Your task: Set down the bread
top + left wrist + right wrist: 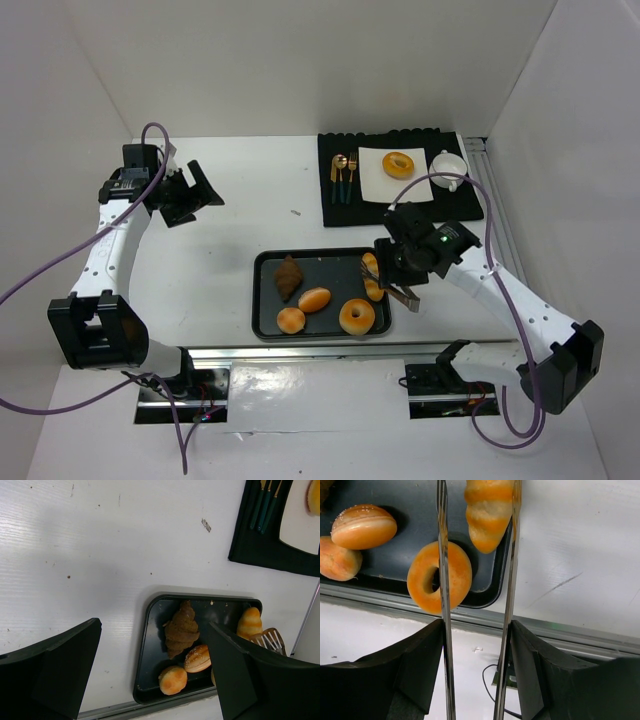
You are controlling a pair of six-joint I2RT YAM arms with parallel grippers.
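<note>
Metal tongs (442,580) in the right fingers (415,675) flank the ridged roll (487,515).

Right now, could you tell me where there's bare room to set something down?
Free: the white plate around its ring; the tray between croissant and long roll; the table between left gripper and black mat. Crowded: the tray's near row, and by the tongs.

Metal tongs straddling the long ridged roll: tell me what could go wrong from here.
1. The long ridged golden roll lies along the black tray's right rim; a loose squeeze from the slim metal tongs might drop it onto the white table.
2. One tong arm crosses the golden ring on the tray, so closing or lifting could nudge it.
</note>
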